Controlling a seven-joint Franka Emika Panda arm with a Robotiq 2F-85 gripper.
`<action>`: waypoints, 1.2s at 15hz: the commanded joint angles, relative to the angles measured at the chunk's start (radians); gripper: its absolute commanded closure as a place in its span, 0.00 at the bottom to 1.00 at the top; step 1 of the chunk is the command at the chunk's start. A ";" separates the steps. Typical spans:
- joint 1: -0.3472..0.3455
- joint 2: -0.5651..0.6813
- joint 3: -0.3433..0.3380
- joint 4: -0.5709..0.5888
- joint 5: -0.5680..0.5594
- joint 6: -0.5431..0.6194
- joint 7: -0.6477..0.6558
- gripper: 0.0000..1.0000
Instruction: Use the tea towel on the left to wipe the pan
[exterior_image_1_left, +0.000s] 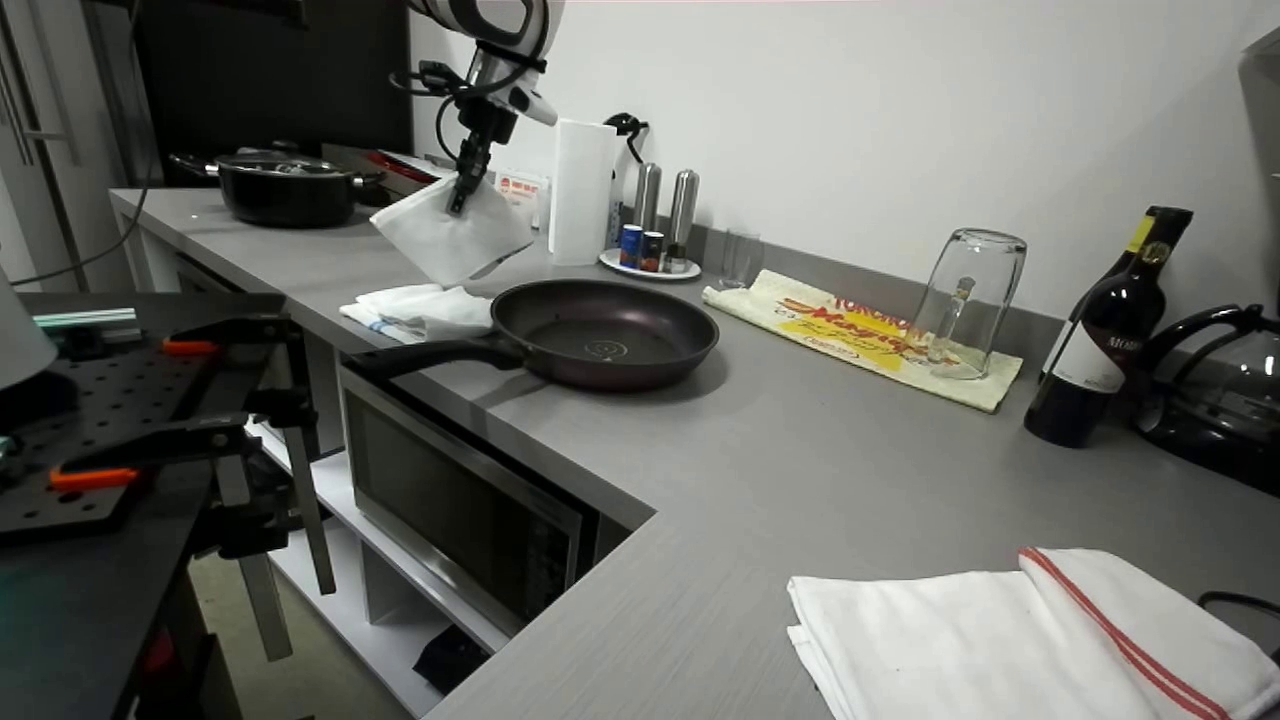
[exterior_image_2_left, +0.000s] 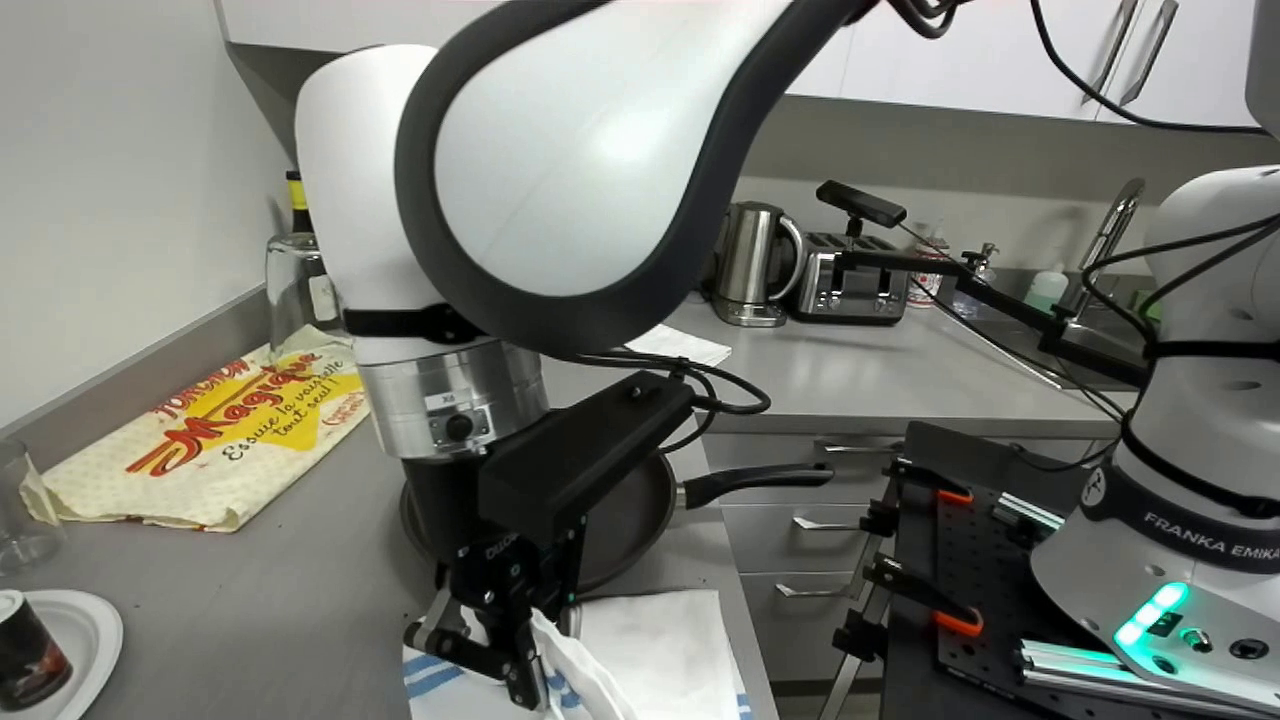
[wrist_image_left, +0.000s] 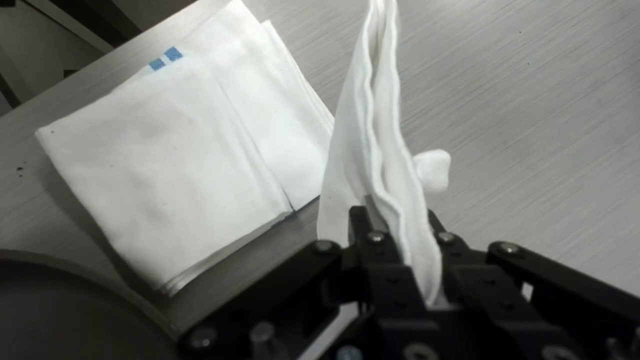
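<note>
The dark frying pan rests on the grey counter with its black handle over the front edge. In an exterior view the arm partly hides the pan; its rim fills a corner of the wrist view. My gripper is shut on a white tea towel, held raised beside the pan. In the wrist view the towel hangs in folds between the fingers. A folded white towel with blue stripes lies flat on the counter beside the pan; it shows in both exterior views.
A paper towel roll and a white plate with shakers stand along the wall. A yellow printed cloth bears an upturned glass jug. A wine bottle, a black pot and a red-striped towel are on the counter.
</note>
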 joint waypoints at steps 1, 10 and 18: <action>-0.002 0.013 -0.005 0.000 -0.018 0.037 -0.002 0.62; -0.005 0.039 -0.037 -0.012 -0.043 0.140 0.005 0.01; -0.109 -0.150 -0.084 -0.173 -0.109 -0.016 -0.100 0.00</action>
